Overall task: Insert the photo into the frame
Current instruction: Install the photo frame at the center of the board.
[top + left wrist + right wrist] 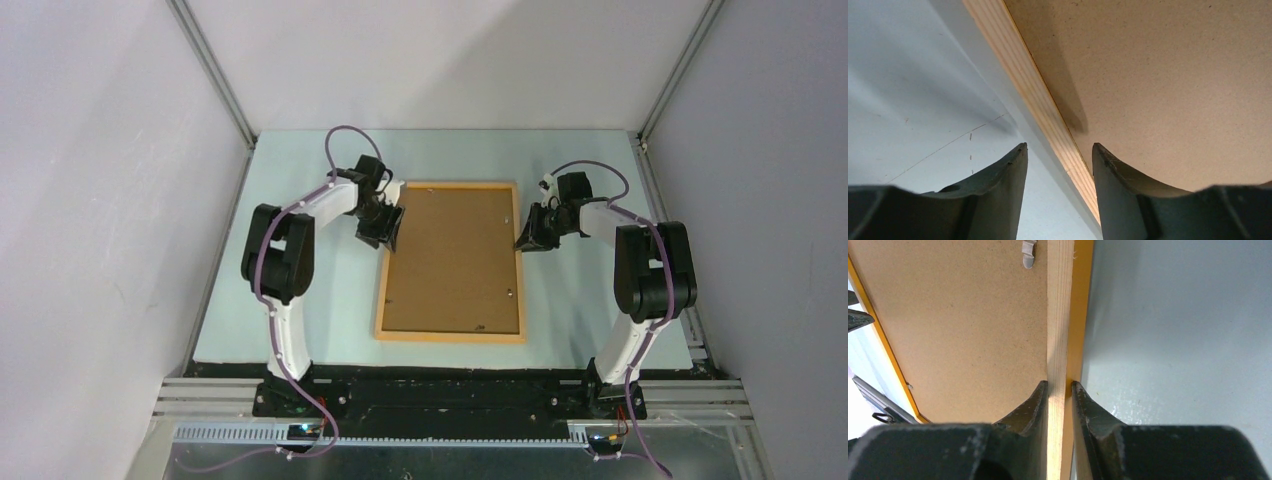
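right gripper (1059,386) pinches frame (1058,315) holding brown board (958,330).

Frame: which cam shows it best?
Top external: the whole frame, back up, all four rails visible. Left wrist shows only a strip of one rail, straddled by the open left claw. Right wrist shows the opposite rail pinched in the right claw.

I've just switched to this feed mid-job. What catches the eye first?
The frame lies back up in the middle of the table, with its brown backing board filling it. The right gripper pinches the frame's right rail. The left gripper straddles the left rail with its jaws open, not touching it.
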Controlling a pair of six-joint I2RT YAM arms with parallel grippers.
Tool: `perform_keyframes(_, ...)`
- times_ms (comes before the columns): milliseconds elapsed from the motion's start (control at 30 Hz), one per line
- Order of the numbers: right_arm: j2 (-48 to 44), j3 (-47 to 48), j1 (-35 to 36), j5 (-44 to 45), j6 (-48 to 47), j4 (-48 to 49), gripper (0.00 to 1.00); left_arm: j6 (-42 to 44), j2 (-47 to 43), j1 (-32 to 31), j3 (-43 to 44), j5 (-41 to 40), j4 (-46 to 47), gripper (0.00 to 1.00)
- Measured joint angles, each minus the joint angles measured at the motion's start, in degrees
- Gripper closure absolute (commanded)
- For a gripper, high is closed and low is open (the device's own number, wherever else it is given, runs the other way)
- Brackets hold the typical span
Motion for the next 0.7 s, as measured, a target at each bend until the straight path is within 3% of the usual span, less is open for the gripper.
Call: perform_keyframes(700, 0.2, 0.0, -1.7, -2.3, -0.2, 1.4, 0.68, -2.4, 2.8, 0.0, 1.1, 3.1, -0.2, 0.59)
